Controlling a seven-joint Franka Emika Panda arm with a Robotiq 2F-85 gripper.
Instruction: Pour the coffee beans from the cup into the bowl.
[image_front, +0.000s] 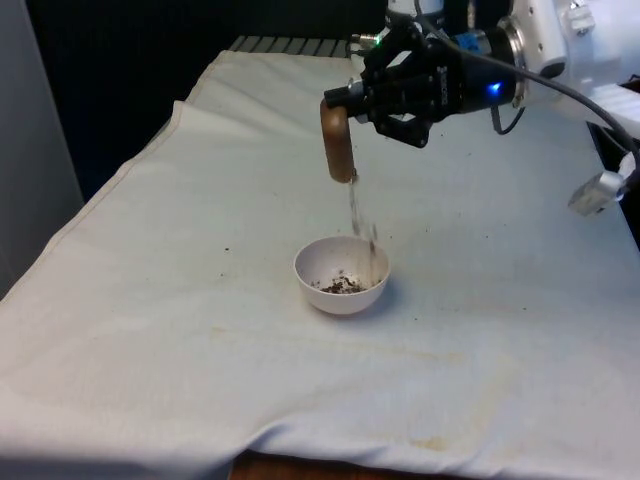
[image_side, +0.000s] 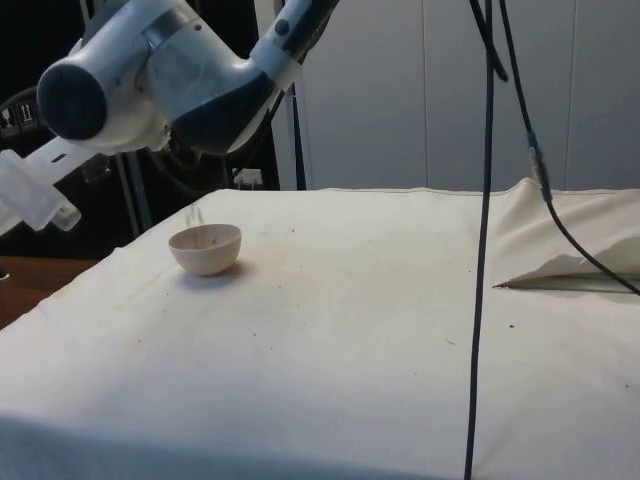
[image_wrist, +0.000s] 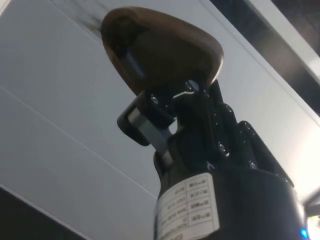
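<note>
One brown cup (image_front: 337, 145) hangs in the air above the desk (image_front: 150, 300), tipped mouth-down, its opening above the white bowl (image_front: 341, 274). A thin stream of coffee beans (image_front: 358, 218) falls from the cup's lower end toward the bowl's far-right rim as seen from the front. The bowl stands upright on the white cloth near the middle of the desk, with a small dark heap of beans already lying on its bottom; most of its inside is bare. In the side view the bowl (image_side: 205, 249) sits close to the desk's edge on that picture's left, with faint falling beans above it.

Few specks lie on the cloth around the bowl, one to its left in the front view. Open cloth extends on all sides of the bowl: broad toward the near edge and toward the front view's left, narrower toward the right, where a cable crosses. The cloth shows faint yellowish stains near the front edge.

The hand (image_front: 352, 103) is turned sideways and grips the cup at its upper end, fingers closed narrowly on the cup wall. In the wrist view one finger (image_wrist: 150, 131) presses against the cup (image_wrist: 165, 47).
</note>
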